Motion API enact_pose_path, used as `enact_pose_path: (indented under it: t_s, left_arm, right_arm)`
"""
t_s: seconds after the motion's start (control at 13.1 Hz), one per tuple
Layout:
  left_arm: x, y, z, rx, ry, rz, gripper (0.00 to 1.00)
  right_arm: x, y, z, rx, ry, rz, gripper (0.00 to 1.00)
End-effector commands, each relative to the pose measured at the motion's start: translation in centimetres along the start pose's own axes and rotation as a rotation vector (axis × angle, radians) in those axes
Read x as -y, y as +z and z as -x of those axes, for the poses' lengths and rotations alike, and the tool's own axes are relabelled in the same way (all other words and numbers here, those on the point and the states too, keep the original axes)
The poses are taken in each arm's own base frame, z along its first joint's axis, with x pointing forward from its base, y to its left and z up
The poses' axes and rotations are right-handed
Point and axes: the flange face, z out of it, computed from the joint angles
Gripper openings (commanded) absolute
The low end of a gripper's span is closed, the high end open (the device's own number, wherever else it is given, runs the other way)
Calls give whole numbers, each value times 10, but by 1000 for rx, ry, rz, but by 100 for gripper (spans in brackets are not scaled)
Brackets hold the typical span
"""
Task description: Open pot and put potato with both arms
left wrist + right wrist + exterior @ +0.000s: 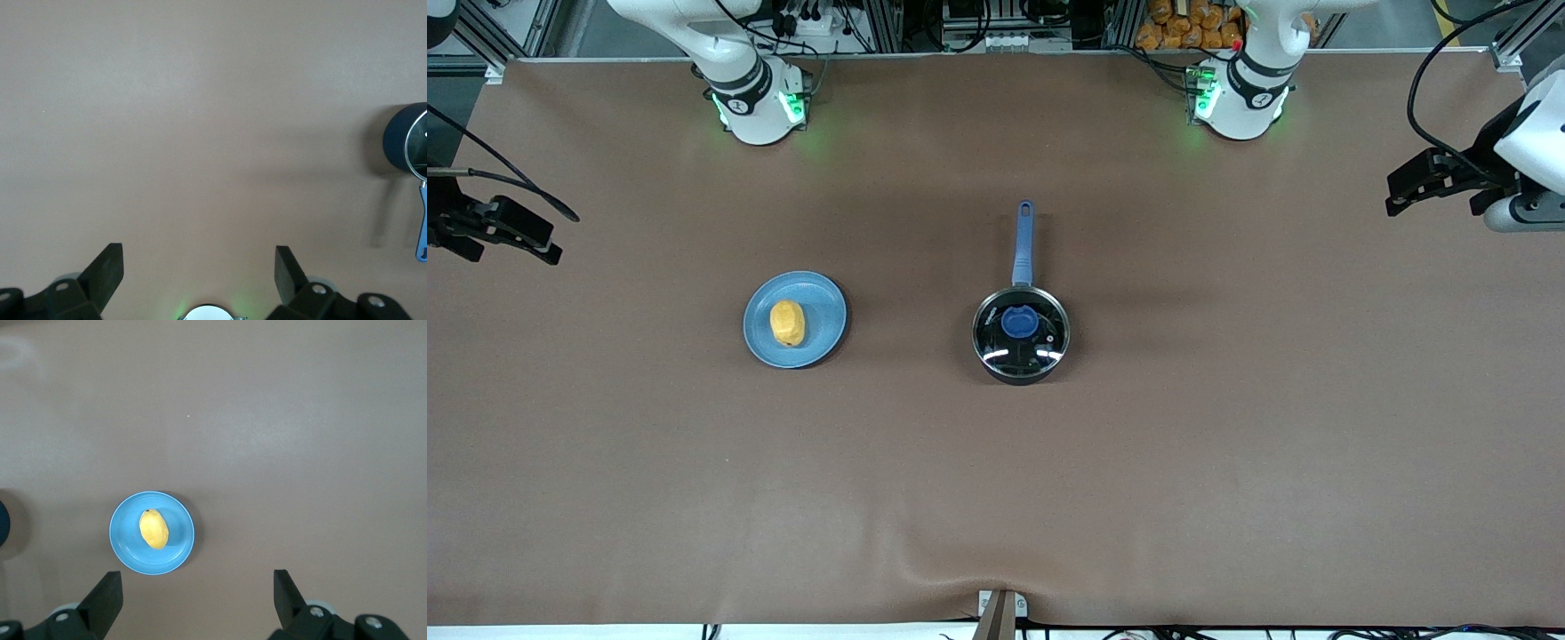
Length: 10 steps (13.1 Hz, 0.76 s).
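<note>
Both arms wait at the counter's [1227,498] ends, nothing touched yet. The left hand [1400,191] hangs jaws wide and empty at the left arm's end; the right hand [525,240] is wide and empty too. The pot [1021,335] sits mid-counter, glass lid [1021,331] on, blue handle [1024,240] pointing to twelve o'clock in the front view. The potato [787,323] lies on the blue plate [818,302], at the pot's nine o'clock, closer to the right hand.
</note>
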Motion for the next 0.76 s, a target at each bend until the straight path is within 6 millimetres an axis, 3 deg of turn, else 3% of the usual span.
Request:
enact_pose_path:
  t_s: [0.0, 0.38, 0.69]
  left_arm:
    - [-7, -1, -4, -5, 5, -11, 100]
    - [-47, 10, -13, -8, 64, -7, 100]
    - [-103, 35, -25, -3, 33, -13, 100]
  right_arm:
    - [2, -8, 6, -9, 0, -4, 100]
    - [2, -8, 6, -9, -1, -4, 100]
    - [1, -8, 6, -11, 0, -4, 100]
